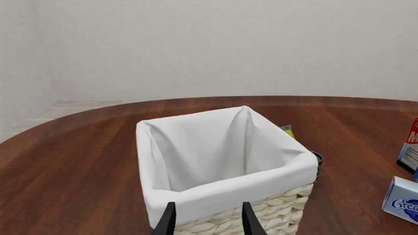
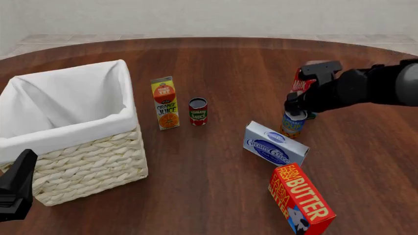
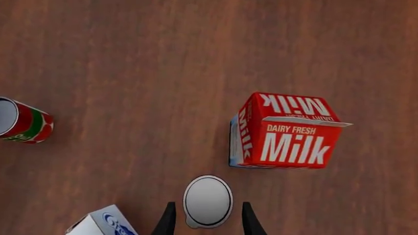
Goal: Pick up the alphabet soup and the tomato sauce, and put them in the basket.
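Two arms over one round dark-brown wooden worktop (image 2: 216, 186), and the biggest thing on it is the large rectangular cream wicker basket with its white cloth liner (image 2: 91, 156), standing at the left, mouth up. The left tool (image 1: 207, 220) hangs just above the basket's near rim, fingers parted with nothing between them. Over on the right, a red "Butter" carton (image 2: 302, 205) lies nearest the camera, tilted, with a flat white-and-blue cream cheese box (image 2: 274, 144) just behind it. A red "Dairy Fresh Milk" carton (image 3: 284, 131) stands upright further back, mostly hidden by the right arm in the front view. Near the basket's right side stands a tall yellow orange juice carton (image 2: 165, 103). Now the cans: the tomato sauce, red label with a green band (image 2: 197, 111), stands upright just right of the juice, long axis vertical, dark top up. The alphabet soup, blue label and silver-grey top (image 3: 207, 201), also stands upright, between milk and cream cheese. The right tool (image 3: 207, 219) is open, its fingers straddling the soup's top; contact I cannot tell.
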Controlling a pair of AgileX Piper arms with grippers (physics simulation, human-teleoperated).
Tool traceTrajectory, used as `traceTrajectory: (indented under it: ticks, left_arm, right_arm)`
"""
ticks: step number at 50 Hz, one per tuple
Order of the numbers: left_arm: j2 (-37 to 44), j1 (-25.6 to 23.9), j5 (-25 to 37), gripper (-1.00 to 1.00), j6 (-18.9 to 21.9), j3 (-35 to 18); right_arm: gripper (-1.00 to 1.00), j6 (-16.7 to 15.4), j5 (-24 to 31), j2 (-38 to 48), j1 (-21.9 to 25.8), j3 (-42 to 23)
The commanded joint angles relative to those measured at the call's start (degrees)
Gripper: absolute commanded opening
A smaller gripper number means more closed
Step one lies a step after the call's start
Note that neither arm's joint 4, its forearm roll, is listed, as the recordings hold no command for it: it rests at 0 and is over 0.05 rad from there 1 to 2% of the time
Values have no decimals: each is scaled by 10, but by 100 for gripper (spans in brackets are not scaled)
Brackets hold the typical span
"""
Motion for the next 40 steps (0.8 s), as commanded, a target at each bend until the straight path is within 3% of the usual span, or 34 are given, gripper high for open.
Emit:
traceTrajectory:
  ticks: [1, 40]
  left_arm:
    - [0, 0, 0, 100, 0, 0]
    - [0, 0, 0, 100, 0, 0]
  right_arm:
    - [100, 1, -8, 12, 0, 2]
    - [100, 10, -29, 33, 3, 14]
